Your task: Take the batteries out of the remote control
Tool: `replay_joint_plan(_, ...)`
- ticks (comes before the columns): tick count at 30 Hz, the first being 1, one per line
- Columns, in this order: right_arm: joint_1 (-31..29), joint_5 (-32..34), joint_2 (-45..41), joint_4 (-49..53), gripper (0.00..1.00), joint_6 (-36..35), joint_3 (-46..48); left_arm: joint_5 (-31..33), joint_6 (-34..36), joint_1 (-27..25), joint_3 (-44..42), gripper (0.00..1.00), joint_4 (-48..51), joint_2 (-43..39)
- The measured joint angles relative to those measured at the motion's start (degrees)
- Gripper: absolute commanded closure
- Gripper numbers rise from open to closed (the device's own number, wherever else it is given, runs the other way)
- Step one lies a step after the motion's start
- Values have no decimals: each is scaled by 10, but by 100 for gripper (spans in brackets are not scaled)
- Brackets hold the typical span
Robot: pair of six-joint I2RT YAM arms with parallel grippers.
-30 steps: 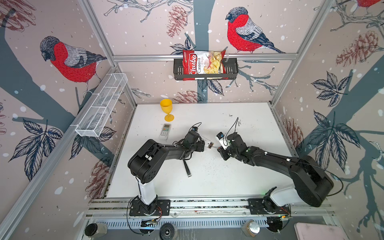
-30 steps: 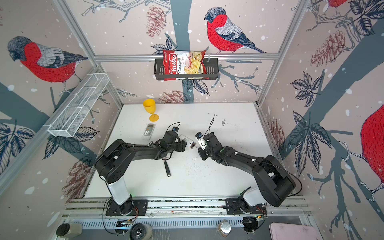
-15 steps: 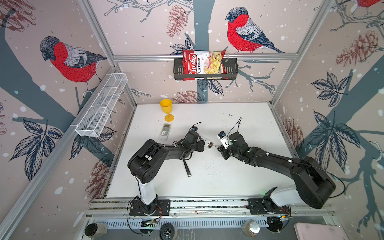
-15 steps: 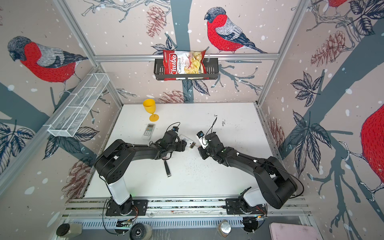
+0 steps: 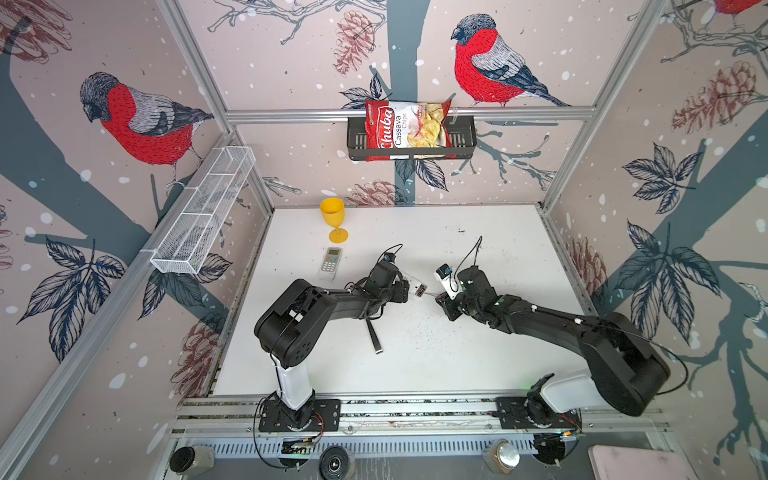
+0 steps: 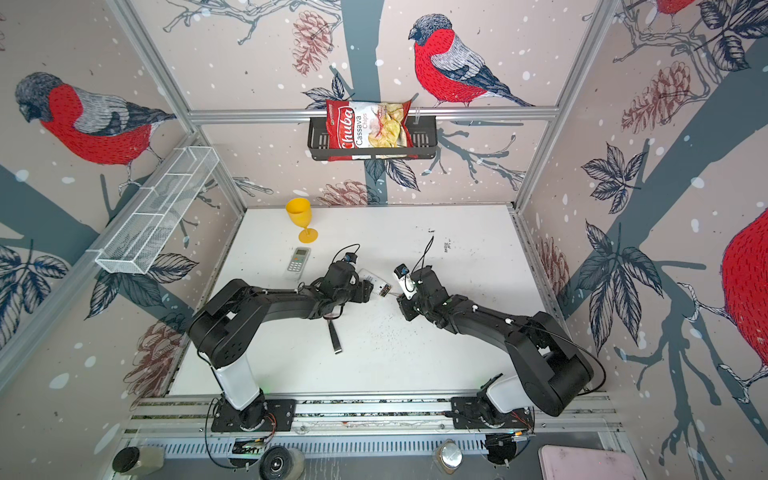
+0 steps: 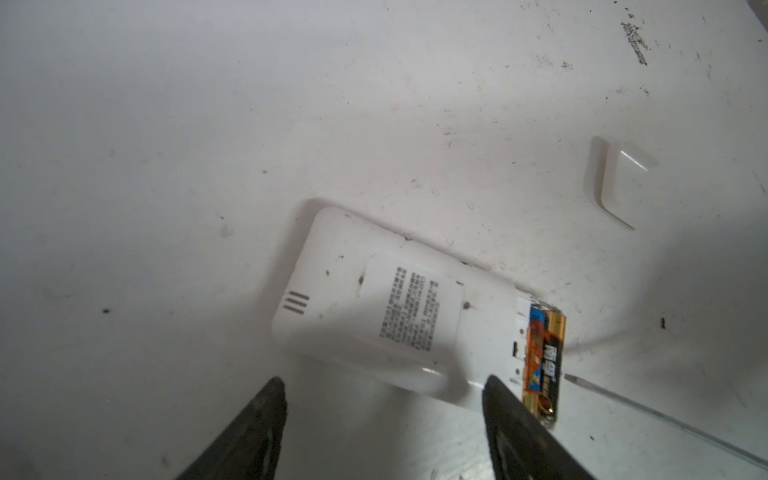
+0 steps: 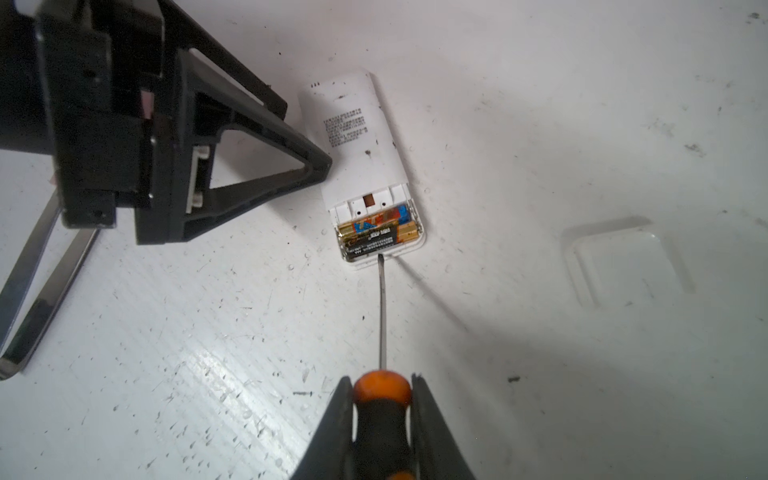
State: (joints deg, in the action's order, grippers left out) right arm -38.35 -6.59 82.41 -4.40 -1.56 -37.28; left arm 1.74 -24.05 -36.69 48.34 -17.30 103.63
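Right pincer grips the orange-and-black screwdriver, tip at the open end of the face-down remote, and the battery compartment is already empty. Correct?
Not quite: the compartment is not empty. The right wrist view shows the batteries lying inside the remote control. The rest holds: the right pincer grips the screwdriver, tip at that open end.

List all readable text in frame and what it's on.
"Chuba Cassava Chips": chip bag in the black wall basket.
Back label on the remote control: too small to read.
Print on the batteries: blurred.
Second remote, button legends: too small.
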Motion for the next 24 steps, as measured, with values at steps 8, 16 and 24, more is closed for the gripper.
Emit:
replay_joint_plan(8,0,-4,5,-13,100,0,0,0,0,0,0,28,-5,8)
replay_joint_plan(16,6,-15,3,-26,100,4,0,-1,0,0,0,28,-9,10)
replay_joint_plan(24,8,-15,7,-24,100,4,0,0,0,0,-2,20,-6,5)
